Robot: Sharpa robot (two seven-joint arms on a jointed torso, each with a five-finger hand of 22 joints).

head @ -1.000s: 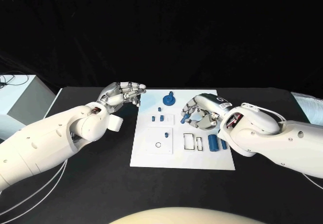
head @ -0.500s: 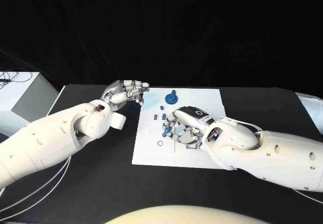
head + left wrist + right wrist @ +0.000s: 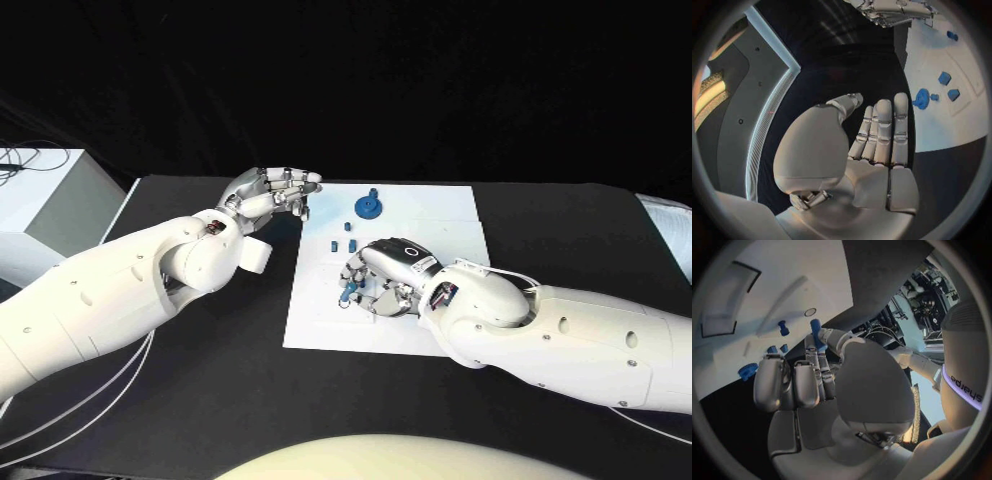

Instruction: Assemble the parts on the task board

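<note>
Blue peg [image 3: 816,334] sits pinched in the right robot hand [image 3: 387,273] over the task board [image 3: 320,322].

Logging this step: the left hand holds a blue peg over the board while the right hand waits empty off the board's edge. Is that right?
The hands are swapped. The right hand holds the blue peg over the board, as the right wrist view shows; the left hand waits empty off the board's edge, as the left wrist view shows.
</note>
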